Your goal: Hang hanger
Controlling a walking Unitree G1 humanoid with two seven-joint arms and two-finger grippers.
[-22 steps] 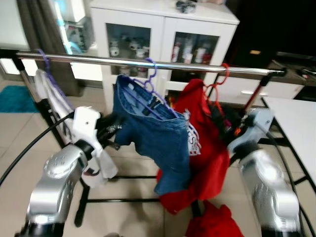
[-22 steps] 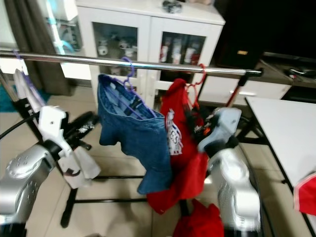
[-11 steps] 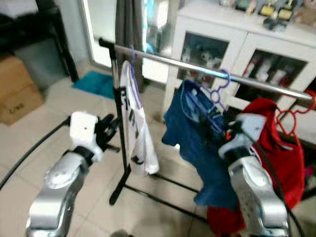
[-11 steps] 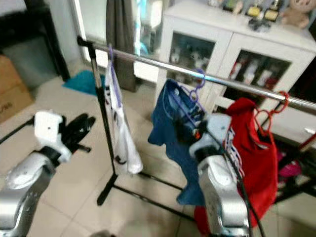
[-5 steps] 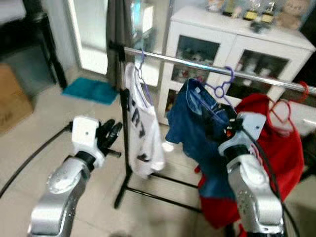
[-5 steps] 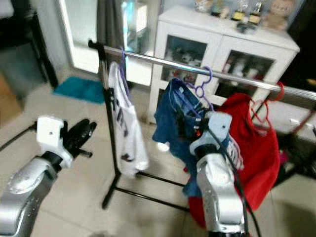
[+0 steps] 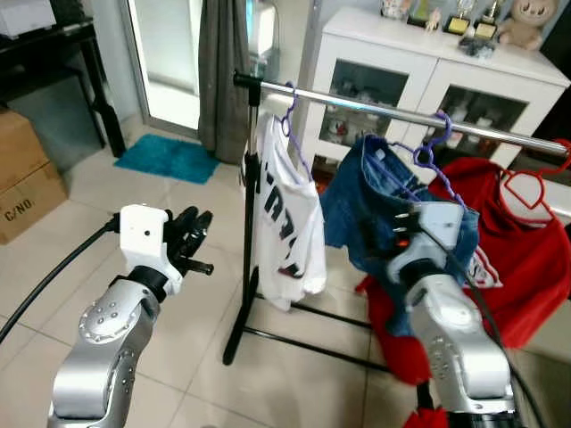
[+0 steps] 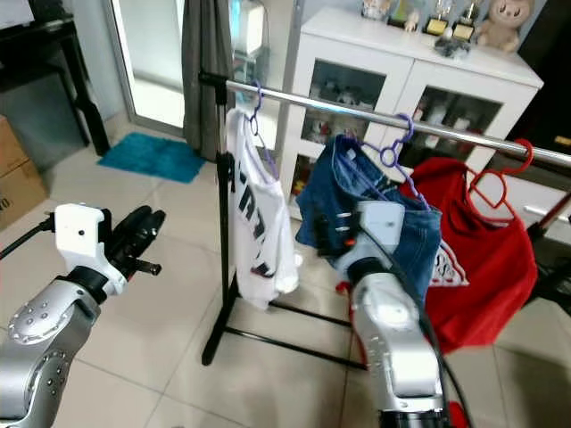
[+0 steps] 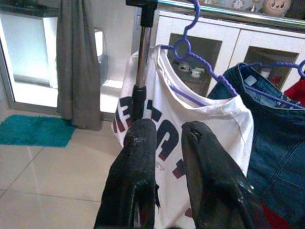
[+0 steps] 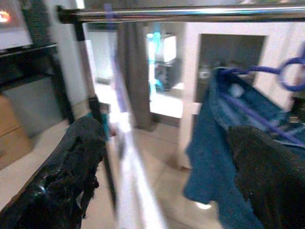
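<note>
Home interior, living-room type space. Evidence: tiled floor, white glass-door cabinet with trophies and a plush toy on top, grey curtain at a bright doorway, teal mat, cardboard boxes, freestanding clothes rack with hung laundry.

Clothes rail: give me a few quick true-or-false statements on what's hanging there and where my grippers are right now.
1. The white shirt hangs on a purple hanger. True.
2. The red garment hangs nearest the rail's upright post. False: the white shirt does.
3. The left gripper holds a hanger. False: it holds nothing.
4. The jeans hang between the shirt and the red garment. True.
5. The right gripper's jaws are open. True.
</note>
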